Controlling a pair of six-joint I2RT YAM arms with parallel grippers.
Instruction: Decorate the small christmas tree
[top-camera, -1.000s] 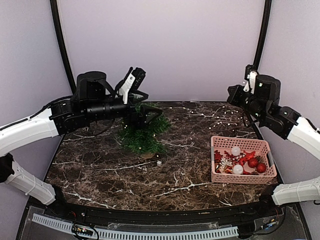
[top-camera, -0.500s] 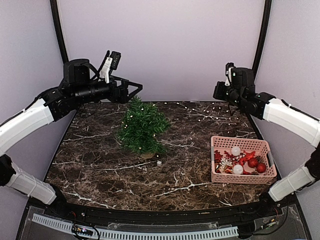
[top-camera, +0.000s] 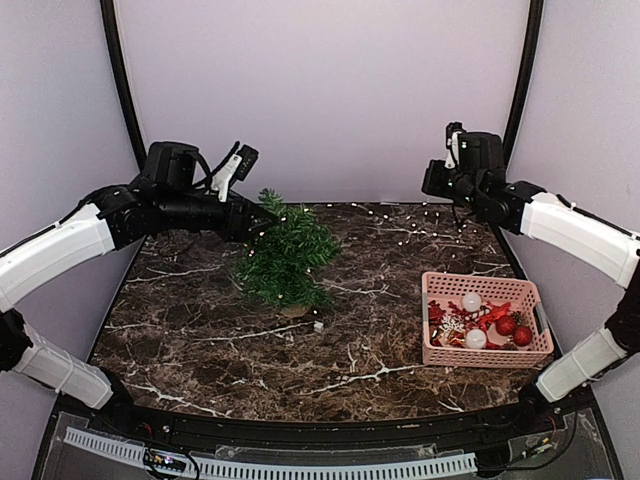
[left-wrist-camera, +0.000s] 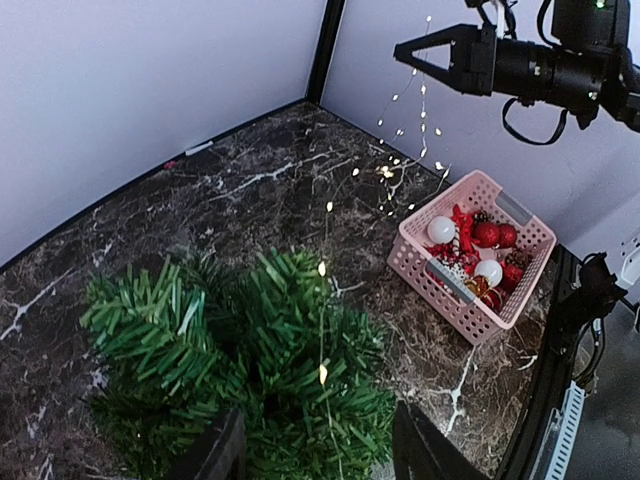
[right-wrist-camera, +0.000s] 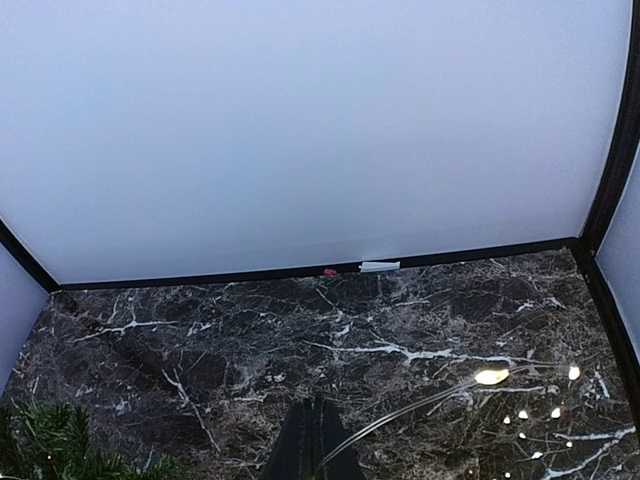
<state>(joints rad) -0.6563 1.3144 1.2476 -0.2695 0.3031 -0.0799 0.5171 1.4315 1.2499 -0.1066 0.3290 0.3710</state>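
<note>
The small christmas tree stands upright at the back left of the marble table. My left gripper sits at its upper left side; in the left wrist view my left gripper has its jaws apart over the tree, foliage between them. A thin wire light string crosses the tree top and runs to my right gripper, held high at the back right. My right gripper is shut on the light string, which leaves its tips to the right.
A pink basket with red and white ornaments stands at the right of the table. Loose lit loops of the string lie on the marble behind it. Purple walls close in the back and sides.
The left gripper rose off the tree, then came back down to its top, jaws now closer together. The right arm swung left and lower, then held still, shut on the string.
</note>
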